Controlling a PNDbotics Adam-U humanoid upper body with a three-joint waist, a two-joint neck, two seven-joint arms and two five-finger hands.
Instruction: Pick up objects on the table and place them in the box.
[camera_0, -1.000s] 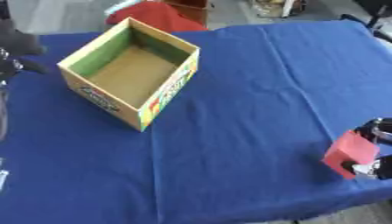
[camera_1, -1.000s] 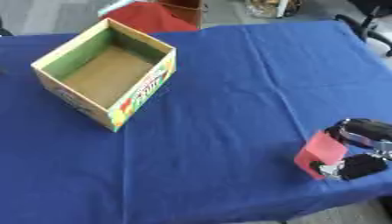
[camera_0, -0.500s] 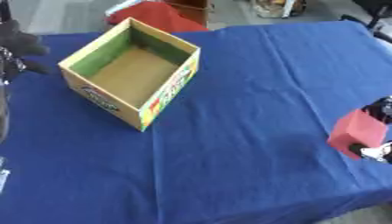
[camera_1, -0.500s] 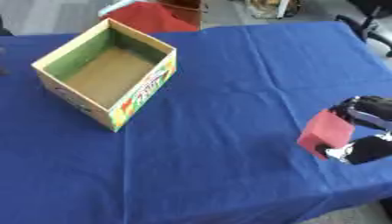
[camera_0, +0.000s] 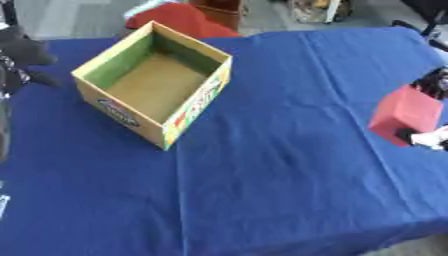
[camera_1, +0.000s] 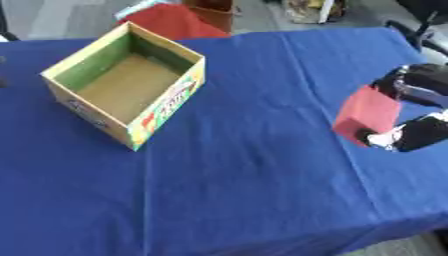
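A red block (camera_1: 367, 114) hangs above the blue tablecloth at the right, held by my right hand (camera_1: 418, 111), whose fingers and thumb curl round its far and near sides. The open cardboard box (camera_0: 154, 82), yellow outside and green inside with a brown floor, stands at the upper left with nothing visible inside. My left hand (camera_0: 19, 61) shows as a dark shape at the left edge beside the box; its fingers are unclear.
The blue cloth (camera_0: 262, 175) covers the table down to its front edge. Beyond the far edge there is a red object (camera_0: 179, 17) on the floor, along with other clutter.
My right hand has lifted the red block off the cloth, moving it up and slightly toward the far side. The box stays put.
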